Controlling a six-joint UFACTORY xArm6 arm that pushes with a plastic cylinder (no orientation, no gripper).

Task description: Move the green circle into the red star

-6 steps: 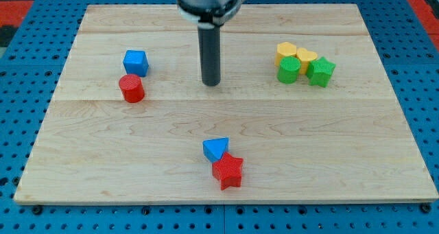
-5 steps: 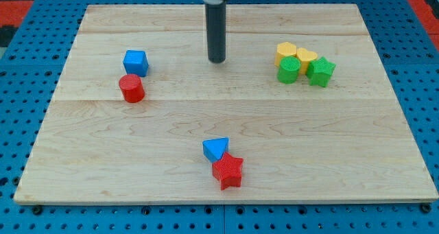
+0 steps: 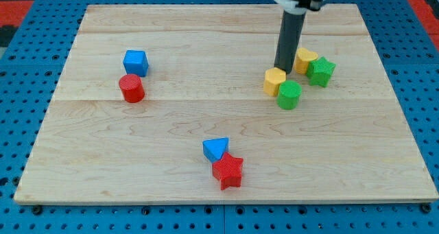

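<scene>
The green circle (image 3: 289, 95) sits at the board's right, below and right of a yellow block (image 3: 274, 81). The red star (image 3: 228, 170) lies near the view's bottom centre, touching a blue triangle (image 3: 216, 149) above it. My tip (image 3: 283, 68) stands just above the yellow block and up-left of the green circle, between it and another yellow block (image 3: 306, 60). A green star (image 3: 320, 71) sits right of that.
A blue cube (image 3: 136, 62) and a red cylinder (image 3: 131, 88) sit together at the board's left. The wooden board (image 3: 68, 165) rests on a blue pegboard surface.
My tip moved right into the yellow and green cluster. One yellow block and the green circle were pushed down and slightly left, away from the other yellow block and the green star.
</scene>
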